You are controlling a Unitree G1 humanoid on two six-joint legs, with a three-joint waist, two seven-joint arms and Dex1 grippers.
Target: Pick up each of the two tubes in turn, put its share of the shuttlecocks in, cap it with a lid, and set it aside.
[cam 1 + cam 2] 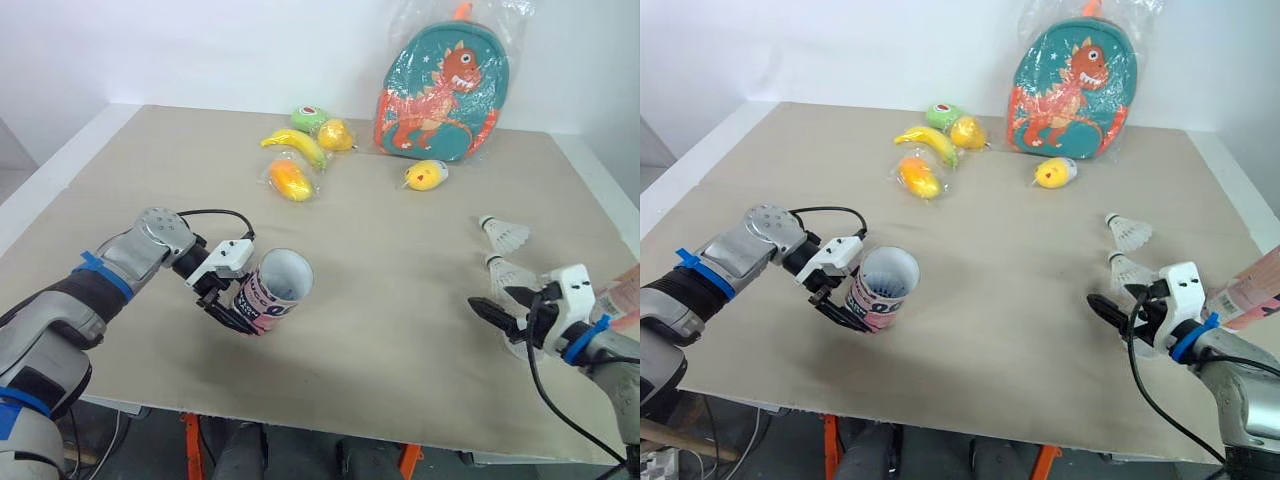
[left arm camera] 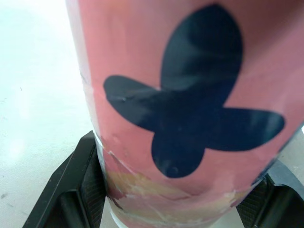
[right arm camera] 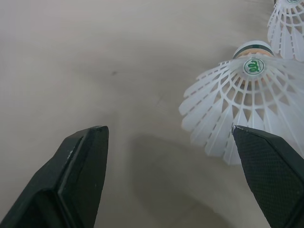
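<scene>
Figure: loading stage of the first tube, head and wrist views.

**Tools.** My left gripper [image 1: 230,308], at lower left of the head view, is clamped on the pink-labelled tube [image 1: 275,290], one black finger [image 2: 78,190] pressed to each side of its lower wall. My right gripper [image 3: 168,137], at lower right, hovers with its jaws spread wide and nothing between them.

**Task objects.** The held tube is tilted, its uncapped white mouth turned up and toward the frame's right. The near shuttlecock [image 3: 237,104] lies on the table just beside the right gripper's outer finger, apart from it. A second shuttlecock [image 1: 507,235] lies just beyond, higher in the frame. A pink cylinder [image 1: 1248,292] at the right edge is, I judge, the second tube.

**Surroundings.** A dinosaur backpack [image 1: 440,95] in its plastic bag, a banana [image 1: 295,145] and other wrapped toy fruit sit at upper centre on the table [image 1: 380,360], well apart from the work.

**Progress.** I judge the task early: the first tube is picked up, both visible shuttlecocks are still outside it, and capping, setting aside and the whole second tube remain.
</scene>
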